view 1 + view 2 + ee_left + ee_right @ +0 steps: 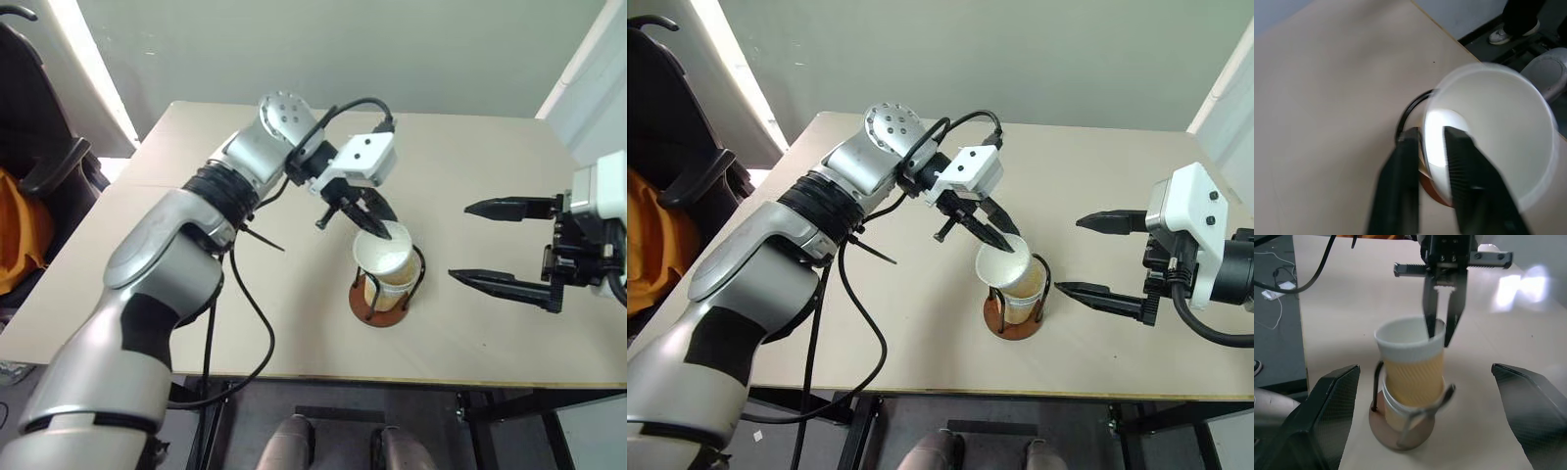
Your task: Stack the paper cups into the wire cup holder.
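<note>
1. The room: a pale grey-green wall [392, 49] rises behind the table, a white panel [578, 69] slants in at the right, and dark flooring [1273, 333] with loose cables lies beside the table in the right wrist view
2. A beige table [470, 196] with a plain matte top fills the middle of the scene; dark metal legs show under its near edge
3. At the left of the head views stands a black chair [39, 137] with something orange [20, 235] on it
4. The wire cup holder [384, 299] sits near the table's front edge, right of centre, its reddish-brown base flat on the top
5. The paper cups [384, 257] stand nested inside the holder; the top one rises above the wire loops and tilts a little
6. The left gripper [1442, 335] straddles the top cup's rim, one finger inside and one outside, jaws parted narrowly; whether it presses the wall cannot be told
7. The right gripper [490, 245] hovers to the right of the holder, jaws spread wide, empty
8. No brand, label or writing can be read anywhere
</note>
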Motion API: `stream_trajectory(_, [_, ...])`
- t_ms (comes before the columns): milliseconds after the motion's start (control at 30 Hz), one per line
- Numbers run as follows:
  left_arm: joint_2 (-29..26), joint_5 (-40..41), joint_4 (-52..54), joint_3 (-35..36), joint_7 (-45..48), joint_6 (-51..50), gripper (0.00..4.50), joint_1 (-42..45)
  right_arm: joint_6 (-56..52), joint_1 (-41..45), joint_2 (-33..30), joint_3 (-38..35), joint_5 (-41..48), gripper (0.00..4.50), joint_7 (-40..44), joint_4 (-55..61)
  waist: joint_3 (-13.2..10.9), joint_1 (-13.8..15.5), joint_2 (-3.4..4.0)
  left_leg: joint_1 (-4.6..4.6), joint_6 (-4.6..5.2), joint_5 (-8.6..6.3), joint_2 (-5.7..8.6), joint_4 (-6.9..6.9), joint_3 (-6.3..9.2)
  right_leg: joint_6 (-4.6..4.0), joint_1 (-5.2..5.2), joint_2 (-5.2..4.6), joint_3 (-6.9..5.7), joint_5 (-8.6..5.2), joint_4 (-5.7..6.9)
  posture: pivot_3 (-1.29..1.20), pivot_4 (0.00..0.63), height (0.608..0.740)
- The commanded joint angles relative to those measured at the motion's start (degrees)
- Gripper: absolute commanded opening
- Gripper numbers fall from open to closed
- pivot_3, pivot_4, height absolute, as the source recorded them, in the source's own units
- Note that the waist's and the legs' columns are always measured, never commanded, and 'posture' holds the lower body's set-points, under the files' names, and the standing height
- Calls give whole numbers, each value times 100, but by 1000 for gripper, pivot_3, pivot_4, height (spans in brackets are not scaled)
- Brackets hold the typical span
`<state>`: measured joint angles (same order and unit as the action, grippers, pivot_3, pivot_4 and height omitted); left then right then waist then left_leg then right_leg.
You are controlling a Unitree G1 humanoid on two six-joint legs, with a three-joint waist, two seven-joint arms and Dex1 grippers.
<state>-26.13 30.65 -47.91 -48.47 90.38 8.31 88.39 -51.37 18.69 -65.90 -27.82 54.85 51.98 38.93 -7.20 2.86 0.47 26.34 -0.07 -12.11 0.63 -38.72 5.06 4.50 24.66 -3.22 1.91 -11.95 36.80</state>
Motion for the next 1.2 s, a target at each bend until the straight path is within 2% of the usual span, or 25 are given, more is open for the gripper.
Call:
stream_trajectory(33, [70,-88,-76,244,212,87,1972,184,143,56,-88,-34,11,4493,-50,57,0,0,0,0,0,0,0,0,-1,1,0,0,0,0,0,0,150,740])
stream_trajectory(133, [41,-93,-60,208,212,68,2926,175,200,45,-97,15,-34,4493,-29,20,0,1,0,-1,1,-1,0,-1,-2,1,0,1,1,0,0,0,150,740])
stream_trajectory(233, [25,-170,-109,215,212,96,2926,145,269,52,-98,110,-101,4493,-13,-32,0,1,0,-1,1,-1,0,-2,-2,2,-1,1,1,0,0,0,150,740])
stream_trajectory(367, [83,-337,-354,557,212,81,2926,160,346,141,-123,267,-140,4493,35,-113,0,1,0,0,2,-1,1,-6,-2,4,-2,0,1,1,0,0,150,740])
stream_trajectory(467, [-165,-378,-303,867,212,-95,2926,69,409,171,-193,487,-260,4493,175,-265,0,1,0,-1,3,-2,0,-8,-2,4,-2,1,1,0,1,0,150,740])
stream_trajectory(633, [-1500,-128,798,1413,212,-958,2926,-728,868,317,-231,963,-837,4493,648,-1133,4,-113,7,-16,3,-2,-6,-4,-18,6,-1,10,13,-1,1,0,150,740])
stream_trajectory(733, [-2764,189,2238,2070,212,-1924,2926,-1809,1064,538,-254,1138,-1059,4493,972,-1803,5,-174,9,-20,3,-2,-9,0,-26,6,2,14,20,-3,1,0,150,740])
stream_trajectory(867, [-3880,487,3754,3209,-314,-2916,2926,-3248,1192,777,-402,1350,-1237,4493,1504,-2367,5,-171,8,-18,3,-2,-15,7,-32,-1,15,22,37,-8,-1,0,150,740])
stream_trajectory(1033, [-4472,776,4748,4652,-1130,-3781,2926,-4763,1441,1339,-356,1880,-1663,4493,1937,-3014,7,-134,8,-42,2,-1,-14,10,-20,-42,-4,19,34,-29,14,0,150,740])
stream_trajectory(1100, [-4567,800,4994,5127,-1317,-4004,2926,-5284,1545,1507,-299,2056,-1822,4493,2069,-3161,6,-152,7,-58,0,1,-21,21,-26,-102,-8,18,31,-52,17,0,150,740])
stream_trajectory(1200, [-4616,893,5372,5801,-1568,-4347,2926,-5938,1608,1609,-227,2143,-1900,4493,2234,-3275,6,-181,7,-92,7,-3,-27,64,-32,-133,-18,18,24,-55,24,0,150,740])
